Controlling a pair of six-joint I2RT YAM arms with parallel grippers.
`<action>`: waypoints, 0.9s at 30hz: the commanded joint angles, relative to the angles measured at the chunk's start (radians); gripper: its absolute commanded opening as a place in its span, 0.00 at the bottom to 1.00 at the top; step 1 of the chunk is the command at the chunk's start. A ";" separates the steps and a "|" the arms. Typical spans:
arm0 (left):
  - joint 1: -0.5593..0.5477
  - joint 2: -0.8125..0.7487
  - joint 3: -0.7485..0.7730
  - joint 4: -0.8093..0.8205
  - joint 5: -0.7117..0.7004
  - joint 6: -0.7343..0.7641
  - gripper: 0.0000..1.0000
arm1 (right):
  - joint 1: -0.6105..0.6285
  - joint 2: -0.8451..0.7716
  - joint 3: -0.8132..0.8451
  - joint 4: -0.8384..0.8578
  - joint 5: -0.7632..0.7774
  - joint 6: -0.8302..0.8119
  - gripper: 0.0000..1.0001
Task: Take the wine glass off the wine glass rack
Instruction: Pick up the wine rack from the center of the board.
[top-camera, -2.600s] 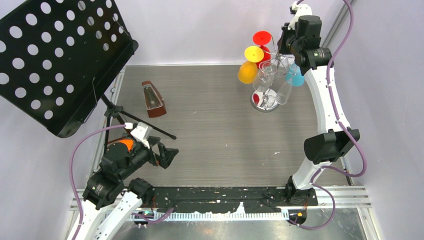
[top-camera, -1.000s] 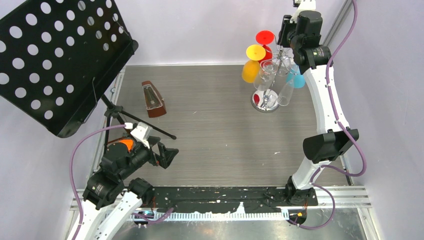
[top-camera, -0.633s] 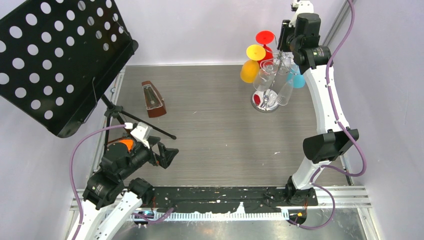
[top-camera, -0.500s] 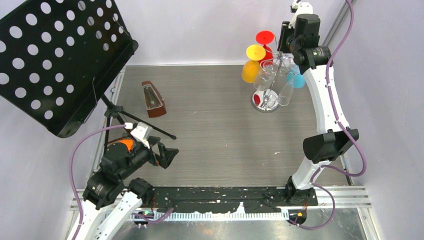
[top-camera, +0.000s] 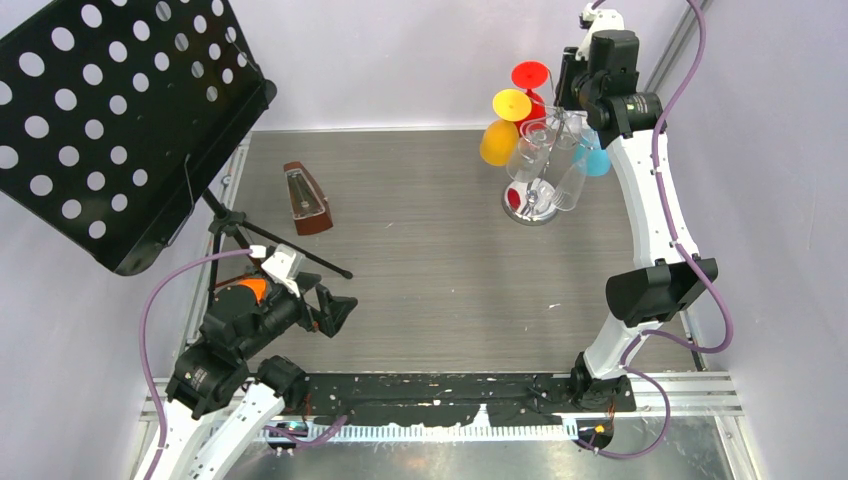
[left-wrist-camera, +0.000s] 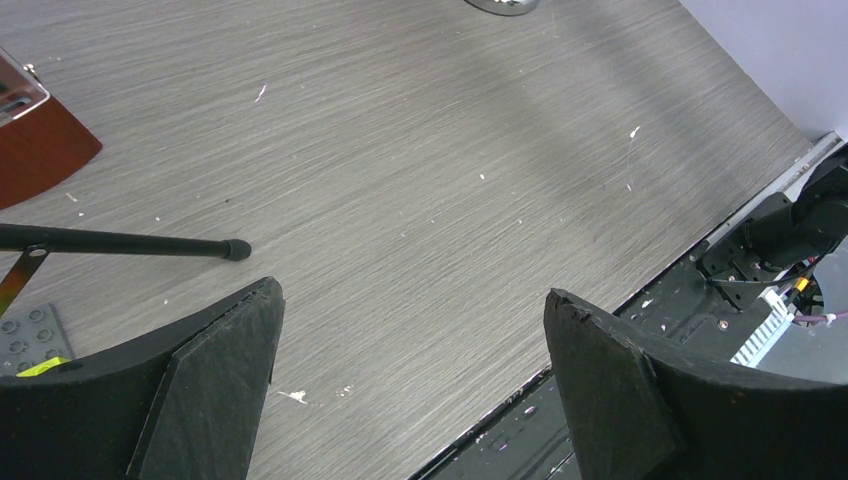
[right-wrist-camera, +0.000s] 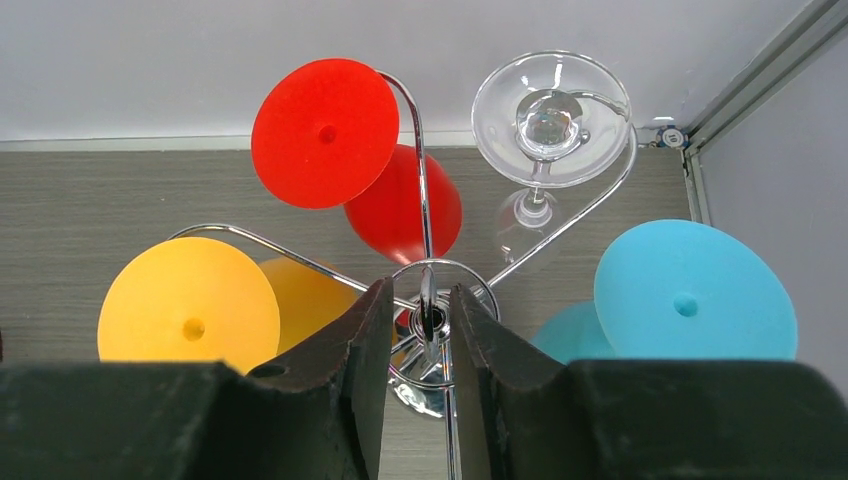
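Where the bench (left-wrist-camera: 450, 150) reaches its near left corner, we see the left arm (top-camera: 235, 330) folded low, elbow tucked, wrist angled toward the middle of the bench. The left gripper (left-wrist-camera: 410, 300) is spread wide and holds nothing. Only its own wrist view shows bare wood grain between the fingers, with a leg of the music stand (top-camera: 110, 120) and a corner of the metronome (top-camera: 307, 198) off to their left.

Moving right, the right arm (top-camera: 650, 200) stretches up the right side to the far edge, its wrist bent down over the wine glass rack (top-camera: 530, 205), which stands on the bench at the far right. From above, the wrist hides the rack's top. The right wrist view shows it: the right gripper (right-wrist-camera: 420, 295) is narrowly parted, one finger on each side of the rack's top loop. A sliver of gap shows on both sides, so it grips nothing that we can see.

Around the loop, feet up, hang the yellow wine glass (right-wrist-camera: 188, 315), the red wine glass (right-wrist-camera: 325, 130), the clear wine glass (right-wrist-camera: 550, 105) and the blue wine glass (right-wrist-camera: 695, 290). None touches the fingers.
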 joint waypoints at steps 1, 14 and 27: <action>-0.001 -0.007 -0.003 0.040 0.012 0.000 0.99 | 0.005 0.001 0.044 0.008 -0.012 0.013 0.33; -0.001 -0.007 -0.003 0.041 0.013 0.000 0.99 | 0.005 0.014 0.045 0.005 -0.007 0.009 0.26; -0.001 -0.001 -0.003 0.040 0.012 0.000 0.99 | 0.006 0.035 0.054 0.009 0.011 0.009 0.09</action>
